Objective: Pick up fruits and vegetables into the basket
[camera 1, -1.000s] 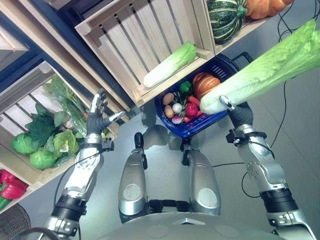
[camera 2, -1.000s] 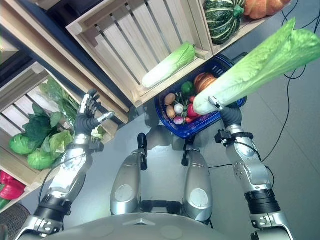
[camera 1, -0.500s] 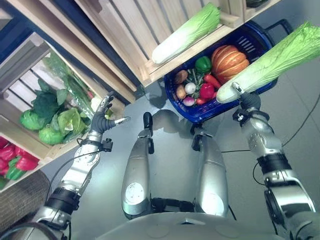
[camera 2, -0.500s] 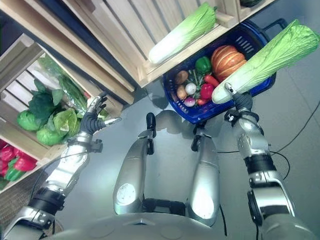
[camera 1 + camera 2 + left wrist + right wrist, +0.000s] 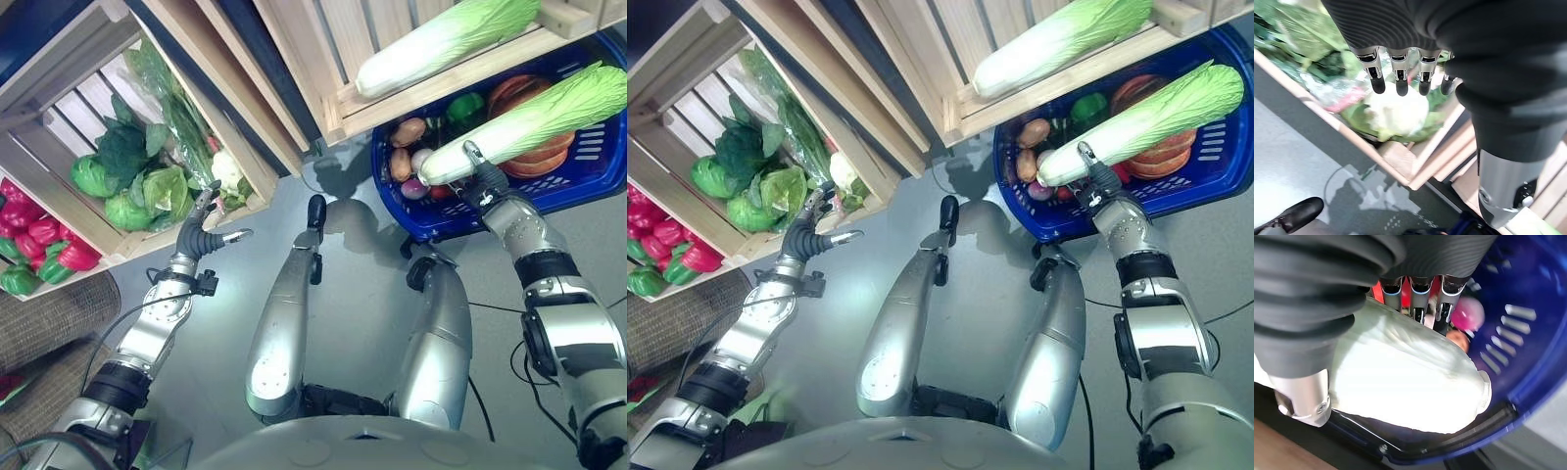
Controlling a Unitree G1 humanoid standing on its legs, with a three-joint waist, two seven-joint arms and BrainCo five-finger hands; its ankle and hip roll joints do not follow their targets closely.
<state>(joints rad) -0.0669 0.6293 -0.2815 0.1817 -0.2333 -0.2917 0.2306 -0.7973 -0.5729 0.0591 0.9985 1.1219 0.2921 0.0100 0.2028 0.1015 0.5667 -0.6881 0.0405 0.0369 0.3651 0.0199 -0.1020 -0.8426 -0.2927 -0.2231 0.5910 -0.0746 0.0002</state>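
The crates (image 5: 294,88) are pale bare wood, slatted and matt. The basket (image 5: 598,166) is glossy blue plastic with slotted walls. The floor (image 5: 216,343) looks smooth, grey and faintly shiny. The cabbage (image 5: 534,117) has a waxy white stem and crinkled green leaves; the robot hand (image 5: 1095,181) gripping it has silver metal-looking fingers.

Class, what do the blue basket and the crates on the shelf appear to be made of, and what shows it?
Blue basket: probably moulded plastic, smooth, with slotted walls. Crates: pale unfinished wood, judging by slats and grain.

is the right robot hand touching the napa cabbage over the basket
Touching. The right wrist view shows the right robot hand with fingers and thumb curled round the napa cabbage.
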